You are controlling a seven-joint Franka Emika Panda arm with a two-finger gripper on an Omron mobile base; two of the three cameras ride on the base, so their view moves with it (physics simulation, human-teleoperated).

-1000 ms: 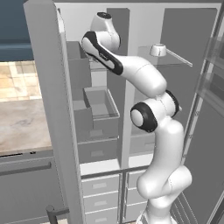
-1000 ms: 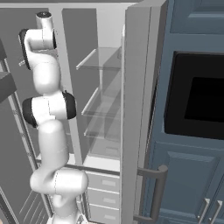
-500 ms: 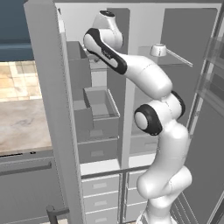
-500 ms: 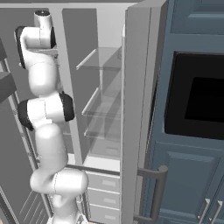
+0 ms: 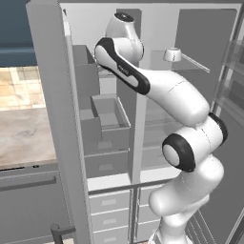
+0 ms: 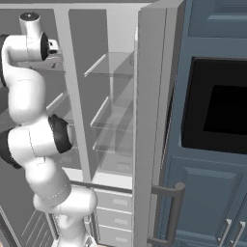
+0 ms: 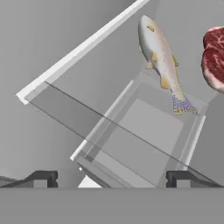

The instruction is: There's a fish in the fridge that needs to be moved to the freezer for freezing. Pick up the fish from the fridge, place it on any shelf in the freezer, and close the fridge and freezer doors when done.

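Observation:
A silvery speckled fish (image 7: 159,57) lies on the glass shelf (image 7: 74,109) of the freezer (image 5: 107,119), its tail well inside the shelf's edge, in the upper right of the hand view. My gripper (image 7: 111,179) is open, its tips wide apart with nothing between them, well back from the fish. A grey bin (image 7: 144,135) sits below the shelf. The fridge (image 6: 113,65) with its glass shelves stands open to the right. The freezer door (image 5: 52,119) and the fridge door (image 6: 152,120) are both swung open.
A red slab of meat (image 7: 214,57) lies beside the fish on the same shelf. A small white bowl (image 5: 172,55) sits on the fridge's top shelf. Blue cabinets with a black oven (image 6: 219,106) stand right of the fridge door. Drawers (image 5: 112,207) line the unit's bottom.
The arm's upper links have swung a little and the elbow has shifted, while the hand stays high at the freezer's top. The doors have not moved.

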